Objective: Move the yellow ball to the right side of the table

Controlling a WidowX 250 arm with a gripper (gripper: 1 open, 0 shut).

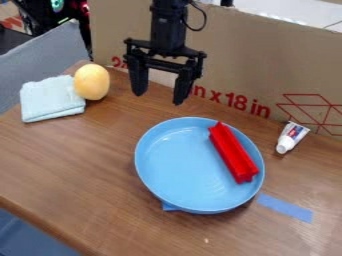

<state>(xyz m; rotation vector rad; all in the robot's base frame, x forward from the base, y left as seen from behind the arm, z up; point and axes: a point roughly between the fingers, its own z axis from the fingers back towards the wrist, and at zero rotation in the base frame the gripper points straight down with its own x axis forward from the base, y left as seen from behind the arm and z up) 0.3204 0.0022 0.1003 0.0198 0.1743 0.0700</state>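
Blue plate [187,165] with red block [234,151] inside — end effector [162,94] wide open, empty.

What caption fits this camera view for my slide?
Open gripper hangs above the table, right of the yellow ball; blue plate holds a red block.

red block [234,152] in blue plate [174,165]

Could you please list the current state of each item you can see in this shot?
gripper: open, empty, pointing down.
ball: on table, touching cloth.
cloth: folded, flat.
plate: upright, holds red block.
tube: lying by box.
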